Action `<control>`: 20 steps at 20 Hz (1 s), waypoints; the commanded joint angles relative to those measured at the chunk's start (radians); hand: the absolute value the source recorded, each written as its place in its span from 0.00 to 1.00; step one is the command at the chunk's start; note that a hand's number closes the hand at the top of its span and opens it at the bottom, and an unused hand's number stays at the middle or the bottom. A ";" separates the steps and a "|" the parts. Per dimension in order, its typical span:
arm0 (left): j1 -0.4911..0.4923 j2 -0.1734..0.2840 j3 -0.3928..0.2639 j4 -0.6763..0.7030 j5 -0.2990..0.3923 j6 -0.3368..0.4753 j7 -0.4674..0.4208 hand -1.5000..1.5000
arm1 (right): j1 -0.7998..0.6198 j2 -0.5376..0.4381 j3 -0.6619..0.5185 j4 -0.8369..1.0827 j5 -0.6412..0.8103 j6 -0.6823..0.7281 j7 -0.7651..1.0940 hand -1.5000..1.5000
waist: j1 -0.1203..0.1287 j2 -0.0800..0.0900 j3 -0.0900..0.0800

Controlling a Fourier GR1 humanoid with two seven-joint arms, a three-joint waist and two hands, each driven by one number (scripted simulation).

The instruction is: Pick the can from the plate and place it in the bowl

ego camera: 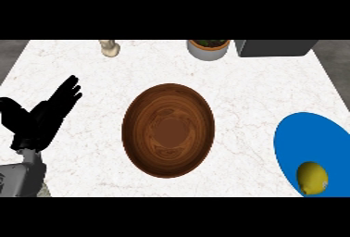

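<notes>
Head view is showing nothing done yet: the yellow can (312, 177) is lying on the blue round plate (301, 134), the brown wooden bowl (140, 139) sitting empty, the left hand (42, 115) resting spread-fingered, holding nothing.

At the right edge of the frame you see only part of the blue plate (301, 134); its right side runs out of view, and its lower rim is cut at the bottom right. The yellow can (312, 178) on it sits at that lower cut, so you cannot see its base. Along the top edge, the plant pot (208, 50) is trimmed and its plant barely shows. The dark box (275, 47) at upper right is also cut, too little showing to tell what it is. The small beige object (110, 48) at upper left is cropped and too small to identify. At lower left, the grey forearm (19, 178) leaves the frame.
</notes>
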 commanded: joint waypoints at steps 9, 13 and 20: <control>-0.032 0.008 0.010 0.003 0.001 0.001 0.018 0.50 | -0.214 0.089 0.120 -0.311 -0.048 0.131 0.207 1.00 | 0.014 0.000 -0.004; -0.036 0.007 -0.001 0.018 -0.003 -0.008 0.027 0.50 | -0.338 0.190 0.173 -0.294 -0.068 0.169 0.295 1.00 | 0.016 0.002 -0.005; -0.042 -0.013 -0.012 0.055 -0.004 -0.027 -0.019 0.50 | -0.701 0.422 0.254 -0.166 -0.040 0.295 0.510 1.00 | 0.039 0.005 -0.005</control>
